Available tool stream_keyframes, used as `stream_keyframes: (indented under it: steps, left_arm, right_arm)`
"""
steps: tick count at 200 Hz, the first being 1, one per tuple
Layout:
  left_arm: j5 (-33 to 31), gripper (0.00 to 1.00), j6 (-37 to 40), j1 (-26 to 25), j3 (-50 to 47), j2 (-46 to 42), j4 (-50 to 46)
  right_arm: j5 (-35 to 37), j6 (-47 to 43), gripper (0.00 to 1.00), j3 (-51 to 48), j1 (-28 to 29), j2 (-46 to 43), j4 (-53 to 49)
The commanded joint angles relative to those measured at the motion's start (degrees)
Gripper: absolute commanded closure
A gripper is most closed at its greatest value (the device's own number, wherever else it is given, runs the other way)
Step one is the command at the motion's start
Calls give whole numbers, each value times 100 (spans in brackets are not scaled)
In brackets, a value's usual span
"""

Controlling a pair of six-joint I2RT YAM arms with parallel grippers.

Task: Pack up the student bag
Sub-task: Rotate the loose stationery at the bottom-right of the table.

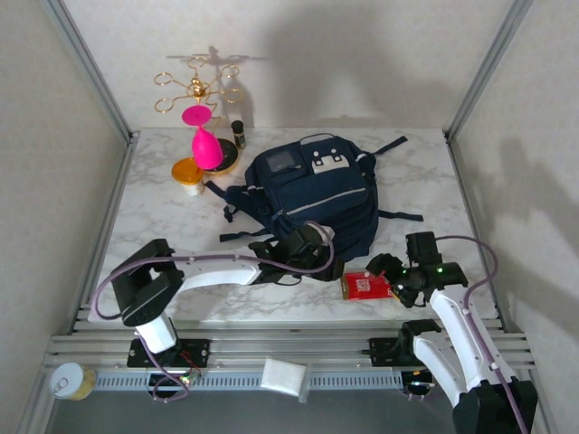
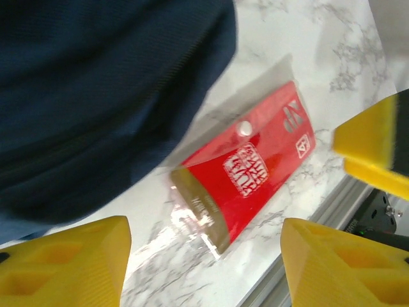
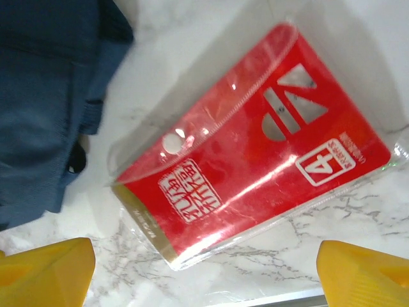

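We see the student bag (image 1: 312,194) flat mid-table, its near edge just beside a red pouch (image 1: 365,287) in a clear sleeve, which lies on the table (image 1: 163,217) by the front edge, long axis roughly left-right. Both claws stand wide apart, holding nothing: left gripper (image 1: 315,256) hovers at the bag's near edge, left of the pouch; right gripper (image 1: 395,271) sits at the pouch's right end. We judge the right arm nearer, with the bag beyond it and to its left.

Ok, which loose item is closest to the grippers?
The red pouch, lying flat at the near edge; the pink cup, orange jar and dark bottle stand far back left.
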Motion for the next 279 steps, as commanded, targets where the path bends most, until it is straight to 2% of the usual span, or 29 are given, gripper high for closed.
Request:
stream_keyframes:
  steps: [1, 31, 56, 82, 104, 136, 155, 173, 202, 231, 279]
  left_arm:
    - [180, 40, 36, -70, 305, 400, 426]
    - [-148, 44, -287, -57, 323, 682, 686]
    - [-269, 45, -562, -31, 280, 779, 909]
    - [-266, 49, -706, -33, 438, 1068, 889]
    - [-120, 51, -739, -47, 498, 1288, 1099]
    - [96, 52, -673, -140, 696, 1742, 1122]
    - [-2, 53, -731, -170, 870, 1997, 870]
    - [-210, 55, -851, -180, 848, 2035, 757]
    - [-144, 55, -1073, -251, 854, 2084, 566]
    - [-288, 56, -1139, -354, 906, 2074, 148]
    - [-245, 56, -1523, -408, 813, 1774, 178]
  right_arm:
    - [142, 641, 10, -339, 158, 64, 202]
    - [104, 1055, 8, -876, 155, -25, 677]
    - [65, 1121, 8, -1088, 156, 260, 1223]
    - [310, 894, 8, -908, 94, 608, 1641]
    - [-102, 527, 11, -876, -321, 909, 2141]
    - [-438, -76, 16, -606, -623, 1272, 2760]
    - [-772, -336, 19, -478, -830, 1548, 2832]
    - [-783, -585, 20, -345, -998, 1609, 2694]
    - [-1148, -867, 21, -225, -1335, 1605, 2794]
    - [-1133, -1088, 22, -97, -1525, 1741, 2601]
    - [-1383, -1408, 24, 155, -1677, 1894, 2577]
